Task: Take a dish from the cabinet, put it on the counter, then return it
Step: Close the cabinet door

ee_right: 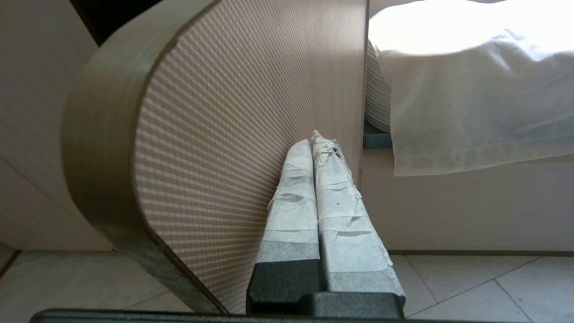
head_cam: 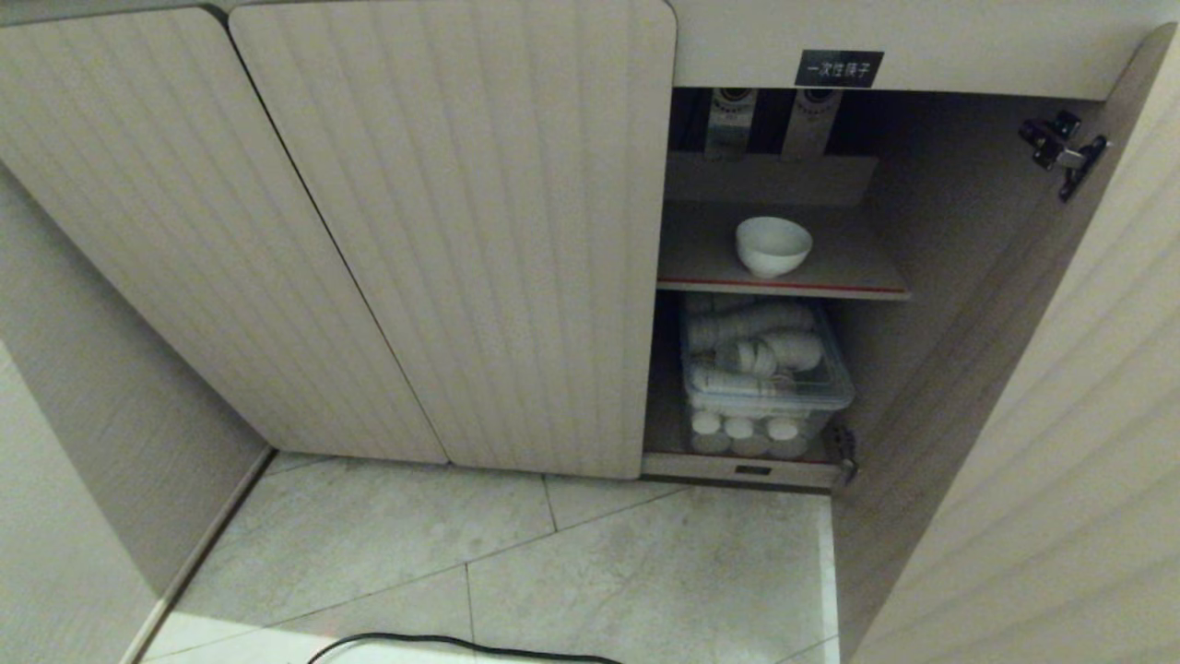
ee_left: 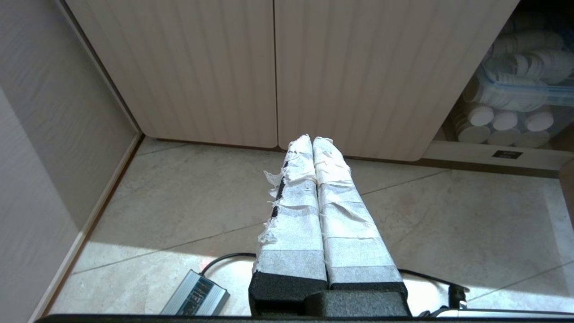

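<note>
door swung open, right gripper (ee_right: 316,139) fingers pressed together against it; next they must spread around the dish (head_cam: 772,245), well beyond them on the cabinet (head_cam: 461,231) shelf; left gripper (ee_left: 311,141) idle, fingers pressed together.

Closed doors (head_cam: 452,240) hide the cabinet's left side — black label (head_cam: 839,68) characters read 一次性筷子

Closed left pincer (ee_left: 312,140) above floor tiles (ee_left: 188,211)

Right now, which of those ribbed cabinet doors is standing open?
The rightmost door is swung out, baring the shelf with the white bowl. The two doors to its left sit closed and flush.
</note>
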Controlling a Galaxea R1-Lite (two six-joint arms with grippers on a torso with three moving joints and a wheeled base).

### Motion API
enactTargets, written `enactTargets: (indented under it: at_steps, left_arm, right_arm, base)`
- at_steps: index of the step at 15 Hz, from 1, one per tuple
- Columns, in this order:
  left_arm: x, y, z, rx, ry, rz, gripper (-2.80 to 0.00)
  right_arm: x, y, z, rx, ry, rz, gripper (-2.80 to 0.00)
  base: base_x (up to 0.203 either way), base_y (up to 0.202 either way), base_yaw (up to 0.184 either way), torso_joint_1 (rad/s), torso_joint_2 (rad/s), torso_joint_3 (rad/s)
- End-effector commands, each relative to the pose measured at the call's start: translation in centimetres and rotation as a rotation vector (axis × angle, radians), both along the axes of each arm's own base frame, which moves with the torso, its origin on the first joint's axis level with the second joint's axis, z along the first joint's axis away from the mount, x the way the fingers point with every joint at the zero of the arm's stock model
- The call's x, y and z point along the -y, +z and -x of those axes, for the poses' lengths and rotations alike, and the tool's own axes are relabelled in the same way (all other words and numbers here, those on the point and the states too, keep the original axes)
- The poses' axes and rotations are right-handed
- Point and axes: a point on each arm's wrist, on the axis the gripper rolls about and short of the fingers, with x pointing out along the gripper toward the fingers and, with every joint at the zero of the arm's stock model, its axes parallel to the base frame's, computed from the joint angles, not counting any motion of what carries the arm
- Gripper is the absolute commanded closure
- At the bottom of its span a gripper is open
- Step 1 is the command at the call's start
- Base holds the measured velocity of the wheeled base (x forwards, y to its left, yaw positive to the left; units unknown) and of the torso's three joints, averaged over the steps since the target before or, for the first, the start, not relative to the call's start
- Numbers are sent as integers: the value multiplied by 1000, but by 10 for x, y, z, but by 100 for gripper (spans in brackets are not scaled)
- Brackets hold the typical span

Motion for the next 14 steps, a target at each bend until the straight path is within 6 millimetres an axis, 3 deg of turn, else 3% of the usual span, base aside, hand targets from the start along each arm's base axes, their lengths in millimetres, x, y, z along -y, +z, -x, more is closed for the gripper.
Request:
enactTargets:
  at_steps: [1,7,14]
  left_arm:
    - [0,0,0,0,0,1,0]
    - [0,0,0,0,0,2,0]
    - [0,0,0,0,1,1,0]
  right_arm:
    - [0,0,0,1,28,-26,0]
    - [-3,1,-7,-23,58,-39,0]
    - [-13,1,-29,-101,63,-58,0]
  base:
    - [0,0,0,0,0,0]
    - [0,0,0,0,0,0]
    - [0,0,0,0,0,0]
